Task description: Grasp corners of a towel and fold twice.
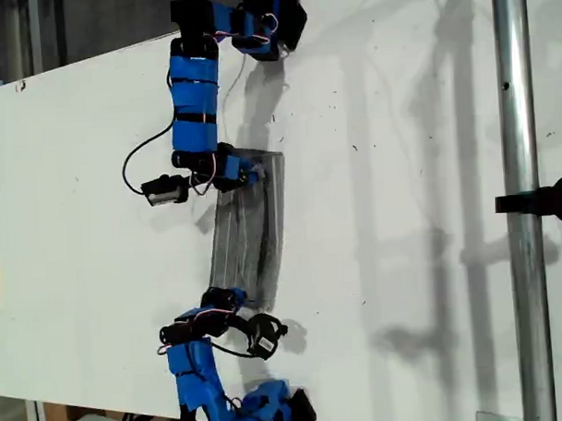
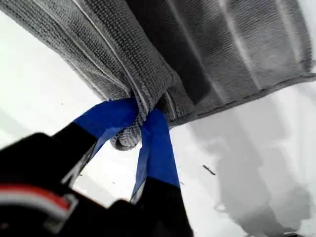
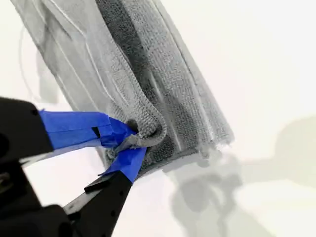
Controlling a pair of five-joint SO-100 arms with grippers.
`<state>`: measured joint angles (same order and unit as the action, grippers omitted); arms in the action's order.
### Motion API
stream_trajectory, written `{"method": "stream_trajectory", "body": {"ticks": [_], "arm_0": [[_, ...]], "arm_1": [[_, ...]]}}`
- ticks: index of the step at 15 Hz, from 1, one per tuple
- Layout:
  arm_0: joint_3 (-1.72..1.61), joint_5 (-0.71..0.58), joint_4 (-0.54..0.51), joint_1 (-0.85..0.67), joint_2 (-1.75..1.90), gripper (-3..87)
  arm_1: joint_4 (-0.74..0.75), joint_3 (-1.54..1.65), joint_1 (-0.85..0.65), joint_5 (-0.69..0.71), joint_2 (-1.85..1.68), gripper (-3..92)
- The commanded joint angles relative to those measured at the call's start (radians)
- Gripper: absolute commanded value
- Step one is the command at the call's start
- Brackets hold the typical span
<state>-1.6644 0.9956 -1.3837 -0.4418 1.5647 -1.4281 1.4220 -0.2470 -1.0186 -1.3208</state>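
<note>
White table [image 1: 430, 261]: towel [image 1: 254, 230] mid-frame, half folded; your first gripper [image 2: 139, 129] and second gripper [image 3: 132, 144] each clench a corner; second fold remains.

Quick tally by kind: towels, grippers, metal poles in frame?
Towels: 1, the towel, grey striped, on the white table.
Grippers: 2, my first gripper and my second gripper, each clamped on the cloth.
Metal poles: 1, the pole.
Total: 4

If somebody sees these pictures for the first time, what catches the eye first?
The grey striped towel lies folded into a narrow strip mid-table in the exterior view, stretched between two blue arms. My first gripper and my second gripper each pinch a bunched end of it, jaws closed on the cloth.
</note>
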Motion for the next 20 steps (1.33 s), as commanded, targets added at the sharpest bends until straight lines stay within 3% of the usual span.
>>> {"method": "stream_trajectory", "body": {"ticks": [1, 4, 7, 10, 16, 20], "arm_0": [[0.175, -0.129, -0.058, -0.167, -0.048, -2.7], [0.434, -0.250, -0.141, -0.272, -0.186, -2.7], [0.650, -0.299, -0.222, -0.305, -0.275, -2.7], [0.609, -0.298, -0.225, -0.287, -0.301, -2.7], [0.499, -0.242, -0.144, -0.255, -0.399, -2.7], [0.462, -0.156, -0.149, -0.173, -0.407, -2.6]], "arm_1": [[0.015, -0.023, -0.158, 0.115, -0.095, -0.2], [0.002, -0.071, -0.336, 0.256, -0.158, -0.2], [-0.048, -0.166, -0.413, 0.331, -0.258, -0.2], [-0.061, -0.094, -0.337, 0.293, -0.299, -0.2], [0.054, 0.173, -0.163, 0.121, -0.232, -0.2], [0.160, 0.293, -0.126, 0.072, -0.164, -0.2]]}}
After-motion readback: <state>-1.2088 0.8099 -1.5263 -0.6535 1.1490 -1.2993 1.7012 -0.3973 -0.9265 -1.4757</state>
